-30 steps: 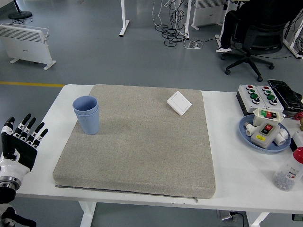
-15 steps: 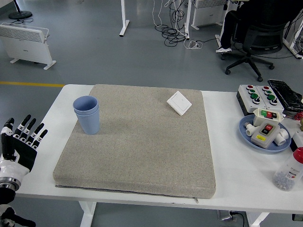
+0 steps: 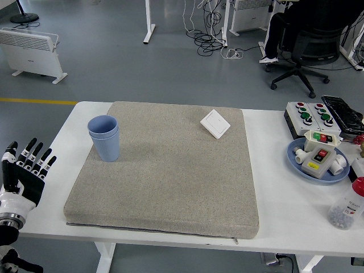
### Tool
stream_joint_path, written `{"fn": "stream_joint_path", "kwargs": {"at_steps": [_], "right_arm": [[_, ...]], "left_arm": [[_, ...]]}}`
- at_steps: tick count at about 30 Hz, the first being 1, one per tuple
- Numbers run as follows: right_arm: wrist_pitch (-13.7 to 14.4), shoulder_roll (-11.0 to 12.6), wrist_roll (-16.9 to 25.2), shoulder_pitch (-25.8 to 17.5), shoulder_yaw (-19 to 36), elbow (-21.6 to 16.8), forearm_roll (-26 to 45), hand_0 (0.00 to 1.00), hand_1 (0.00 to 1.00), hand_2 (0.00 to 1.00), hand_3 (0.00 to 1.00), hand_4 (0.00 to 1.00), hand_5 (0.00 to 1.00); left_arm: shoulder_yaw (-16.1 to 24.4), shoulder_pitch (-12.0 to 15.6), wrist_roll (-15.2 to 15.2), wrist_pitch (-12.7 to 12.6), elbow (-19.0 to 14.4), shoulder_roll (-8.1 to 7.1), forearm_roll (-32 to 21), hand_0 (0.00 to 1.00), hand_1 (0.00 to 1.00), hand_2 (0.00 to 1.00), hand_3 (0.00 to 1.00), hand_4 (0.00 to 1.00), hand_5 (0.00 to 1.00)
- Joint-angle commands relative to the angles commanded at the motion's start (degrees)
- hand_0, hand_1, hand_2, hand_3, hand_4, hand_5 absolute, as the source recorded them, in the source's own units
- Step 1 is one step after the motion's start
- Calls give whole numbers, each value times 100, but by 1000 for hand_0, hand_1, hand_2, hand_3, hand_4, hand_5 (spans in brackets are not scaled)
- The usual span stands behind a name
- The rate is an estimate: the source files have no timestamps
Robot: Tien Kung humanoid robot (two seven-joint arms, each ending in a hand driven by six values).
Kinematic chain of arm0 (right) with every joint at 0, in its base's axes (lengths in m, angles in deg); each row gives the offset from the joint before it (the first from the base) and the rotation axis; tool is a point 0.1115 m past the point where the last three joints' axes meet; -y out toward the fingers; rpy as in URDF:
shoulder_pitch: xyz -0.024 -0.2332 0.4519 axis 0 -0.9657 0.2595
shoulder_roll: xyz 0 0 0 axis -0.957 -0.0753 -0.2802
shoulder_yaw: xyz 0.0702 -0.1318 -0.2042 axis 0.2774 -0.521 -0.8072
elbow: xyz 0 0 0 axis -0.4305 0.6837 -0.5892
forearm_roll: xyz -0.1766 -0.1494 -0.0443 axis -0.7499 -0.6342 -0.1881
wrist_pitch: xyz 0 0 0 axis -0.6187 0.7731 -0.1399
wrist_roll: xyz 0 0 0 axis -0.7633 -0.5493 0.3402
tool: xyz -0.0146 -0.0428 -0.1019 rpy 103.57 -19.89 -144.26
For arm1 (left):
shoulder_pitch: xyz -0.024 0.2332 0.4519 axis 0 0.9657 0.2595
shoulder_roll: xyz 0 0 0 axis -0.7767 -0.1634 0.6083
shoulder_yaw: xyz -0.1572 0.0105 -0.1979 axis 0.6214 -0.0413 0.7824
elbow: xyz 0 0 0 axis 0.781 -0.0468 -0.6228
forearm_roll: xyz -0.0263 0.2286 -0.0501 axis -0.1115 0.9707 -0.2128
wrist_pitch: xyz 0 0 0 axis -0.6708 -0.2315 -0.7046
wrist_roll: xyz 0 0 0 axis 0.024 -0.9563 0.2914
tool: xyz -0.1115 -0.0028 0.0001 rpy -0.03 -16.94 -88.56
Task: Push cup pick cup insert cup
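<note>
A blue cup (image 3: 104, 138) stands upright at the left side of the grey mat (image 3: 165, 170), with a second blue cup nested inside it. My left hand (image 3: 24, 172) is at the table's left edge, below and left of the cups, well apart from them. Its fingers are spread and point up, and it holds nothing. My right hand is out of view.
A white wall switch (image 3: 215, 123) lies at the mat's far right. To the right of the mat are a button box (image 3: 310, 116), a blue plate (image 3: 298, 163) with switch parts and a bottle (image 3: 348, 206) with a red cap.
My left hand has stayed in about the same place. The cups have not moved.
</note>
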Motion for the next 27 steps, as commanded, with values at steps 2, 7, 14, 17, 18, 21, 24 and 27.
{"fn": "stream_joint_path", "kwargs": {"at_steps": [2,7,14,17,18,21,24,27], "right_arm": [[-1,3,-1,2,-1,0,-10,694,598,606,543,93,412],[-2,6,-4,4,-9,0,-4,694,598,606,543,92,409],[5,-2,-6,-32,0,0,-4,694,598,606,543,93,409],[9,-5,-7,-43,11,0,-23,694,599,606,543,92,411],[10,-6,-9,-50,16,0,-32,694,599,606,543,92,411],[9,-3,-10,-67,2,0,-14,694,599,606,543,92,411],[5,3,-12,-77,-7,0,-13,695,598,606,543,92,406],[4,4,-14,-80,-13,0,-19,695,598,606,543,92,406]], "left_arm": [[4,-1,6,-10,12,4,14,904,931,998,933,613,998],[18,-4,-3,-35,18,3,25,904,931,998,929,615,998],[-9,20,8,-63,41,5,20,908,932,998,930,616,998],[-27,15,12,-68,50,5,18,911,931,998,936,618,998],[-24,15,6,-72,49,4,19,911,931,998,936,618,998],[-17,31,-2,-77,51,-4,19,911,931,998,936,618,998],[-15,41,-5,-69,57,-2,24,911,931,998,936,618,998],[-10,39,-6,-66,66,6,28,911,931,998,936,618,998]]}}
